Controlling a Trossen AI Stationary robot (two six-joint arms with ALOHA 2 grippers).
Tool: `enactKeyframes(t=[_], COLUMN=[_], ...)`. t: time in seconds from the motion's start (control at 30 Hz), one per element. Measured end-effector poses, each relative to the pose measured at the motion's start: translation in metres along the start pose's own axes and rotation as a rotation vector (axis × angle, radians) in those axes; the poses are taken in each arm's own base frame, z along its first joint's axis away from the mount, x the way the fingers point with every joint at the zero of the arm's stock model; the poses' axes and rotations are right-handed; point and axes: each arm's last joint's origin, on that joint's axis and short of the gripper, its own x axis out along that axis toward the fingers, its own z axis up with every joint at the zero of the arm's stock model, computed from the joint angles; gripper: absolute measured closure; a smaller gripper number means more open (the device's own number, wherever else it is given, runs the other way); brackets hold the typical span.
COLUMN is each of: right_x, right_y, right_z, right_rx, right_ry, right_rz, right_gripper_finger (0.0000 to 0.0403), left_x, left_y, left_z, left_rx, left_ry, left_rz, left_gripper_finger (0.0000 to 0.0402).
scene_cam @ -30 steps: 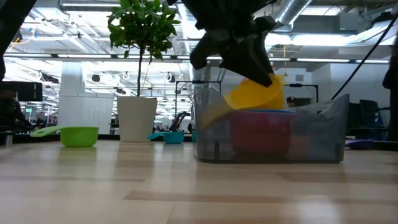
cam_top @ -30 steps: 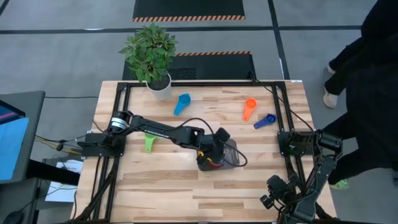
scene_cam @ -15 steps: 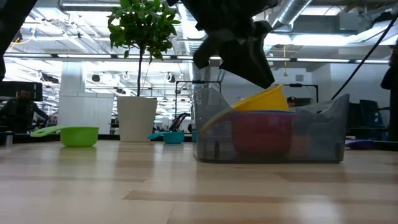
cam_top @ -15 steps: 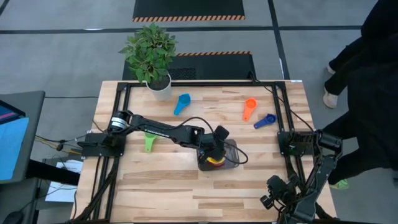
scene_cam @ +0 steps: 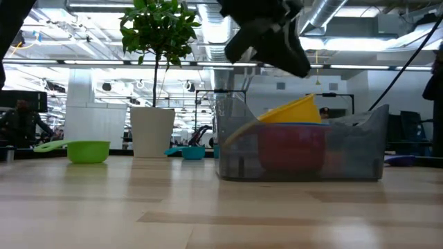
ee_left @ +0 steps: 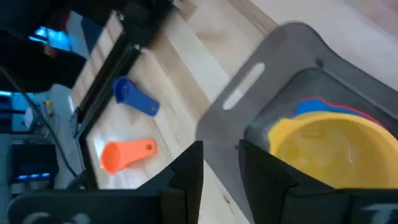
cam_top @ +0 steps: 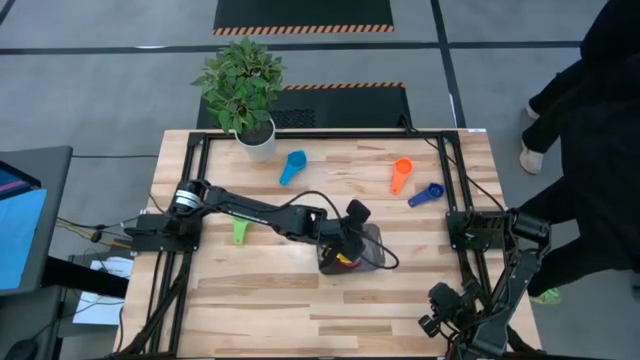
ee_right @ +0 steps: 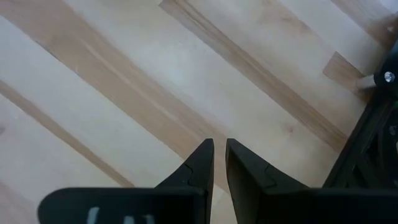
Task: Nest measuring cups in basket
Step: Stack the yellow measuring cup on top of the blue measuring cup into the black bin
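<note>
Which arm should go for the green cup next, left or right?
Left, probably. The left gripper is empty above the basket, out over the table, and the green cup lies on that arm's side. The right gripper is parked at the near right corner, much farther away.

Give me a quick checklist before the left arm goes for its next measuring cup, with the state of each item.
1. Yellow cup released into the basket: ok; it sits tilted on the red and blue cups, with nothing gripping it.
2. Left pincer empty: ok; its fingers stand slightly apart with nothing between them.
3. Left pincer clear of the basket: ok; the low view shows it above the rim.
4. Yellow cup fully nested: not ok; one side rides high.
5. Remaining cups reachable: ok; green, light blue, orange and dark blue lie apart on the table.
6. Right pincer out of the way: ok; it is parked at the table's right near corner.
</note>
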Motion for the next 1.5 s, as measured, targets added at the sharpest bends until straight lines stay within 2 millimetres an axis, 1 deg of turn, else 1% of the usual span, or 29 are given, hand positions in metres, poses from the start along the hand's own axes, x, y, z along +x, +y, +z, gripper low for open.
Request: enactKeyframes(t=[0.03,0.17,0.23,0.37,0.43,0.5,0.6,0.73,0.8,0.87,0.97,1.07,1.1,1.17,1.23,1.27,1.4,1.5], right_x=[0.000,0.000,0.000,0.000,0.000,0.000,0.000,0.000,0.000,0.000,0.000,0.000,0.000,0.000,0.000,0.000,0.000,0.000], right_y=[0.000,0.000,0.000,0.001,0.001,0.001,0.001,0.001,0.001,0.001,0.001,0.001,0.001,0.001,0.001,0.001,0.002,0.003], right_z=[0.000,0.000,0.000,0.000,0.000,0.000,0.000,0.000,0.000,0.000,0.000,0.000,0.000,0.000,0.000,0.000,-0.001,-0.002], right_rx=[-0.006,-0.005,-0.004,-0.005,-0.006,-0.009,-0.013,-0.013,-0.013,-0.013,-0.013,-0.013,-0.013,-0.017,-0.035,-0.038,-0.037,-0.031], right_ry=[0.000,0.001,0.002,0.004,0.004,0.004,0.004,0.004,0.004,0.004,0.003,0.003,0.003,0.002,0.002,0.002,0.005,0.013], right_rz=[0.000,0.002,0.004,0.007,0.008,0.008,0.007,0.007,0.007,0.007,0.008,0.008,0.008,0.008,0.010,0.011,0.017,0.031], right_gripper_finger=[0.0338,0.0338,0.0338,0.0338,0.0338,0.0338,0.0338,0.0338,0.0338,0.0338,0.0338,0.0338,0.0338,0.0338,0.0338,0.0338,0.0338,0.0338], left_x=[0.003,0.025,0.034,0.043,0.041,0.036,0.029,0.020,0.012,0.006,0.000,-0.003,-0.002,0.005,0.011,0.010,0.004,0.003], left_y=[-0.001,-0.014,-0.018,-0.027,-0.027,-0.023,-0.018,-0.011,-0.008,-0.007,-0.013,-0.017,-0.021,-0.032,-0.046,-0.050,-0.057,-0.059], left_z=[-0.001,-0.008,-0.010,-0.008,-0.004,0.002,0.009,0.013,0.014,0.014,0.015,0.016,0.015,0.017,0.019,0.022,0.031,0.030], left_rx=[-0.003,-0.018,-0.018,0.030,0.044,0.040,0.035,0.011,-0.034,-0.099,-0.212,-0.321,-0.343,-0.350,-0.326,-0.316,-0.310,-0.338], left_ry=[0.007,0.050,0.054,0.076,0.091,0.079,0.079,0.125,0.153,0.146,0.110,0.110,0.128,0.158,0.194,0.187,0.168,0.198], left_rz=[-0.006,-0.040,-0.049,-0.023,0.005,0.031,0.029,0.015,-0.026,-0.131,-0.316,-0.409,-0.428,-0.451,-0.466,-0.466,-0.459,-0.459], left_gripper_finger=[0.0308,0.0308,0.0308,0.0308,0.0308,0.0308,0.0308,0.0308,0.0308,0.0308,0.0308,0.0308,0.0310,0.0318,0.0335,0.0346,0.0393,0.0394])
